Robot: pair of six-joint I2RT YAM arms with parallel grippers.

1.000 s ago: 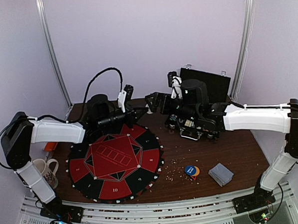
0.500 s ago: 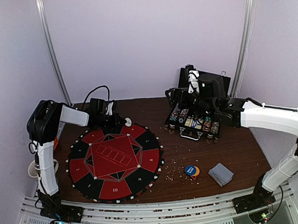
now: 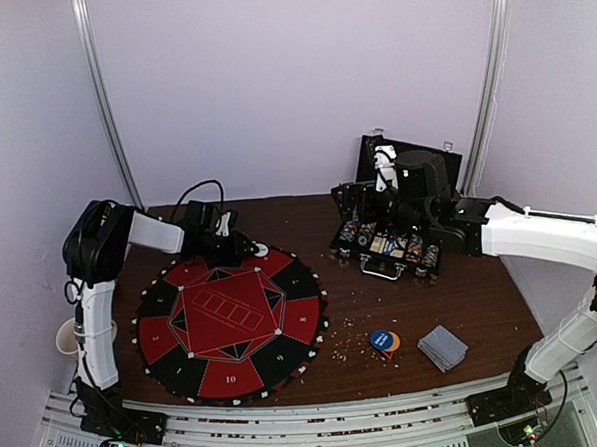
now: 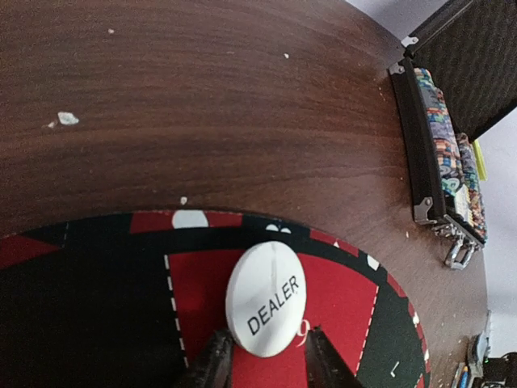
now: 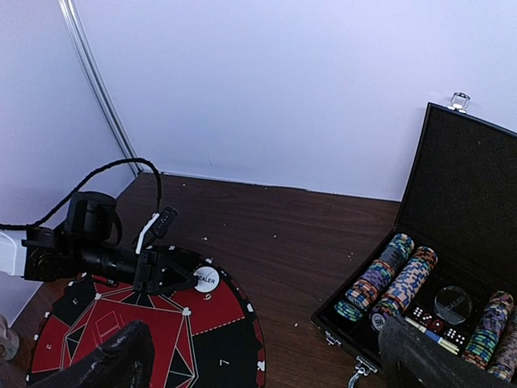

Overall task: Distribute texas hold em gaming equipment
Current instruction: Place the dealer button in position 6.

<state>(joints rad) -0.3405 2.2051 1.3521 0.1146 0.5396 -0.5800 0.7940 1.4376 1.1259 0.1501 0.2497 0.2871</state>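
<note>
On the wood tabletop (image 4: pixel 242 97), dealer placement looked nearly done: DEALER disc (image 4: pixel 266 299) sat flat at the mat's (image 3: pixel 224 328) 1 o'clock rim, left tool (image 4: pixel 265 364) part-open astride it, not gripping, right tool (image 5: pixel 262 360) wide and empty; next likely chips (image 5: pixel 401 283) from the case (image 5: pixel 456 202).

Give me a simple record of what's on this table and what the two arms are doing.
White round DEALER disc: flat on the round red-and-black mat, far edge
Left fingers: parted, one at each side of the disc
Right fingers: wide open, empty, above the open black chip case
Striped poker chips: rows in the case
Grey-blue card stack: on brown wooden table, near right, beside blue and orange discs
</note>
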